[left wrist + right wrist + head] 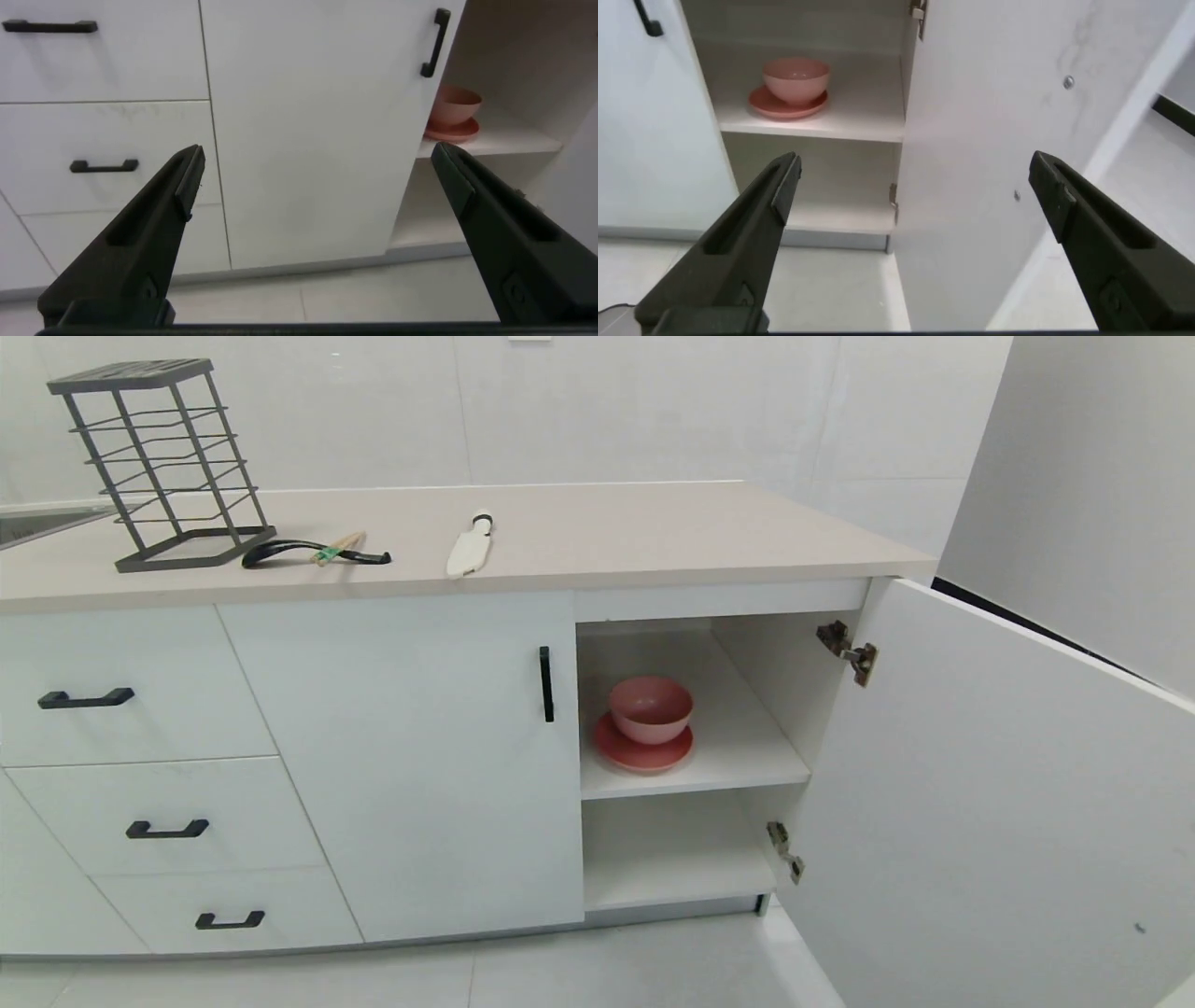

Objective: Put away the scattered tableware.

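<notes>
Kitchen counter [607,523] tops open cupboard [766,691]. I judge bowl [651,707] on plate [642,758] done, on cupboard's upper shelf. Ladle [308,553], chopsticks [338,547] and white knife-like tool [469,549] remain above-left of cupboard. Left gripper [316,154] and right gripper [913,161] spread wide, empty, low before cupboard.

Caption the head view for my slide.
Pink round bowl stacked on red round plate on the open white cabinet's upper shelf.
</notes>
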Motion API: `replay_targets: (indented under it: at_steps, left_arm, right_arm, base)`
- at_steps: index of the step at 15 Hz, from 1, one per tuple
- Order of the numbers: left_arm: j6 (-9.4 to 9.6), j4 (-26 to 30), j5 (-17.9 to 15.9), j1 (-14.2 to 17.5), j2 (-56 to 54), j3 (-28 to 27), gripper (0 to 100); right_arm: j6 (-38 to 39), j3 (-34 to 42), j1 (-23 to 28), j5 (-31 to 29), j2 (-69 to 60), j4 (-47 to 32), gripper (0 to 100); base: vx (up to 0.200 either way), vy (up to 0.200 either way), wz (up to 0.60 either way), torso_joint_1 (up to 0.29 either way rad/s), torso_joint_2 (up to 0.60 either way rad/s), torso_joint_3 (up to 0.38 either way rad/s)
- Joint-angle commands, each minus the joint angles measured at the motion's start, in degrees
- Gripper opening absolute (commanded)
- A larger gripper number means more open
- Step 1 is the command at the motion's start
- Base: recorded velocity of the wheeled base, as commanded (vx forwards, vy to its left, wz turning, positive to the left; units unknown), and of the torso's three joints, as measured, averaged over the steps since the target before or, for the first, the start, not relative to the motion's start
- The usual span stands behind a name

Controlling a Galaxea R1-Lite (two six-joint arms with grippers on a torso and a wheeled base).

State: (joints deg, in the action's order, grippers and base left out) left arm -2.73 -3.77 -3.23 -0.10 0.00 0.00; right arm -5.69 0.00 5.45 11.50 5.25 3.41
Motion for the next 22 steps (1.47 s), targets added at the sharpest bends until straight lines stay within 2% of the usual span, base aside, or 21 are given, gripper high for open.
replay_targets:
  at_steps: [1, 4, 9, 12, 15, 16, 17, 22]
  left_arm:
    - [0.09, -0.01, -0.02, 0.01, 0.09, 0.00, 100]
    - [0.62, -0.01, 0.07, 0.01, 0.09, 0.00, 100]
    - [5.89, 0.08, -0.37, 0.01, 0.09, 0.00, 100]
    - [5.37, 0.08, -0.29, 0.01, 0.09, 0.00, 100]
    - [6.33, 0.08, -0.29, 0.01, 0.09, 0.00, 100]
    - [7.74, 0.08, -0.20, 0.01, 0.09, 0.00, 100]
    - [8.27, 0.08, -0.20, 0.01, 0.09, 0.00, 100]
    - [8.27, 0.08, -0.46, 0.01, 0.09, 0.00, 100]
  right_arm:
    - [-0.02, 0.00, 0.00, 0.02, 0.20, 0.01, 100]
    - [-0.02, 0.00, 0.00, 0.02, 0.20, 0.01, 100]
    - [0.95, 0.00, 0.00, 0.11, 0.20, 0.01, 100]
    - [1.12, 0.00, 0.00, 0.11, 0.20, 0.10, 100]
    - [1.12, 0.00, 0.00, 0.11, 0.20, 0.10, 100]
    - [1.12, 0.00, 0.00, 0.11, 0.20, 0.10, 100]
    - [1.03, 0.00, 0.00, 0.11, 0.20, 0.10, 100]
    - [1.12, 0.00, 0.00, 0.11, 0.20, 0.01, 100]
  base:
    - [-0.200, 0.000, 0.00, 0.002, 0.01, -0.002]
    - [-0.200, 0.000, 0.00, -0.002, 0.00, 0.006]
    - [-0.040, -0.200, 0.00, 0.002, 0.01, 0.005]
    - [0.000, -0.067, 0.00, 0.001, 0.00, 0.001]
    - [0.000, -0.067, 0.00, 0.002, 0.00, 0.001]
    - [0.000, -0.200, 0.00, -0.002, 0.00, 0.007]
    - [0.000, -0.200, 0.00, 0.002, 0.00, 0.007]
    - [0.000, -0.200, 0.00, 0.005, 0.00, 0.002]
